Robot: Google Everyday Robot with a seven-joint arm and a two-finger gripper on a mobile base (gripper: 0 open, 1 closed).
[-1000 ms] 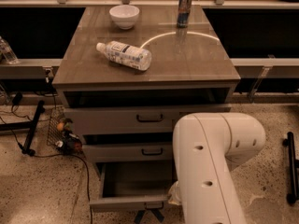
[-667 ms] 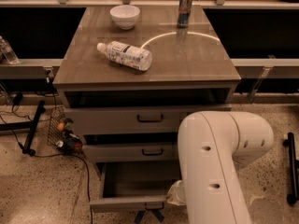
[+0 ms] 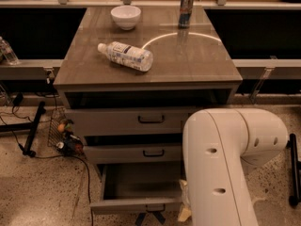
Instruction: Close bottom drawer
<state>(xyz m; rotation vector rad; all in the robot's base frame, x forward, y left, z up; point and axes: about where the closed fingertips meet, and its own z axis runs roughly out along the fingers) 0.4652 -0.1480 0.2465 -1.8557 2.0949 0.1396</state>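
The bottom drawer (image 3: 136,205) is the lowest of three grey wood-grain drawers in the cabinet and stands pulled out. Its long grey tray (image 3: 141,181) shows empty, and its short front panel carries a small black bar handle (image 3: 155,208). My white arm (image 3: 221,164) fills the lower right and covers the drawer's right end. My gripper (image 3: 185,213) is mostly hidden under the arm. Only a pale part of it shows, by the drawer's right front corner.
The middle drawer (image 3: 136,153) and top drawer (image 3: 127,120) sit above, both nearly shut. On the cabinet top (image 3: 188,65) lie a plastic bottle (image 3: 125,56), a white bowl (image 3: 125,17) and a can (image 3: 186,4). Cables and a wire basket (image 3: 59,131) sit on the floor at left.
My arm has shifted a little to the right in the view. The bottom drawer stands about as far out as before.
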